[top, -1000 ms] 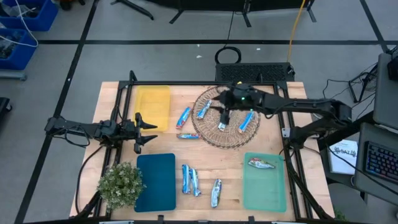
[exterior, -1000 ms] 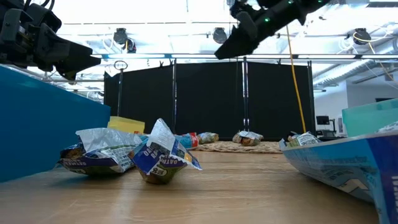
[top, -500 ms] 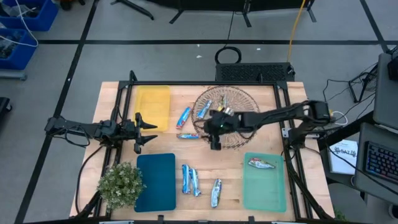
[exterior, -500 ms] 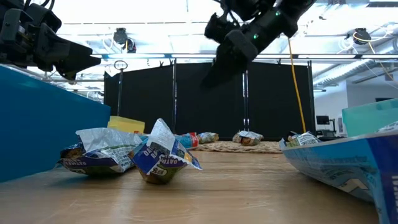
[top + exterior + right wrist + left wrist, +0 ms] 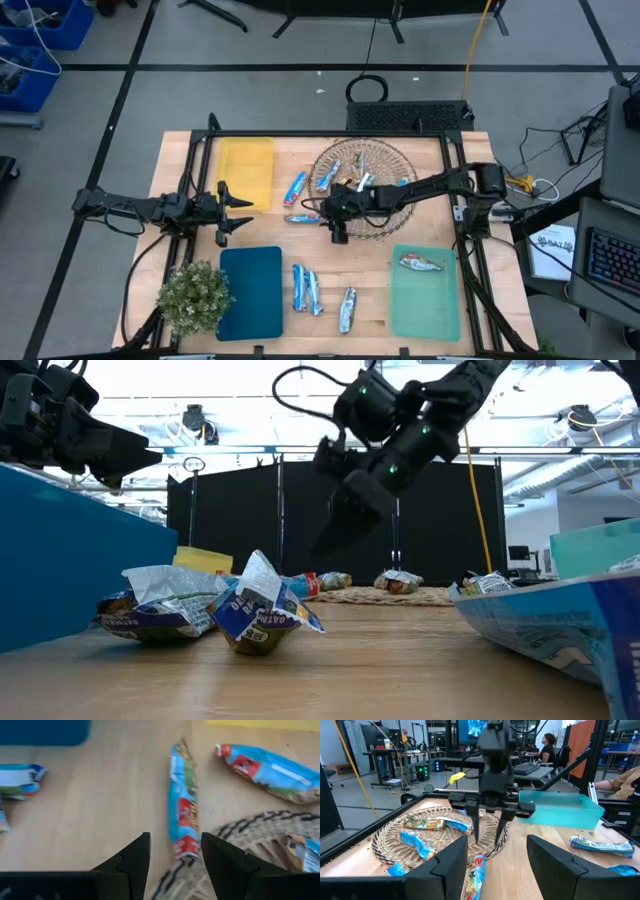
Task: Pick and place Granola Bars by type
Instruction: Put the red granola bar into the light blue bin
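right claw (image 5: 338,236) | moved off the basket (image 5: 375,170) centre to its near-left rim, spread, empty | now over the red-and-blue bar (image 5: 302,218) on the table just beside the basket | you're set to drop and grab | left claw (image 5: 232,210) spread, idle by the yellow mat (image 5: 246,165)

Right claw (image 5: 338,236) points down at a slant, fingers apart and empty — left claw (image 5: 232,212) waits, spread wide.
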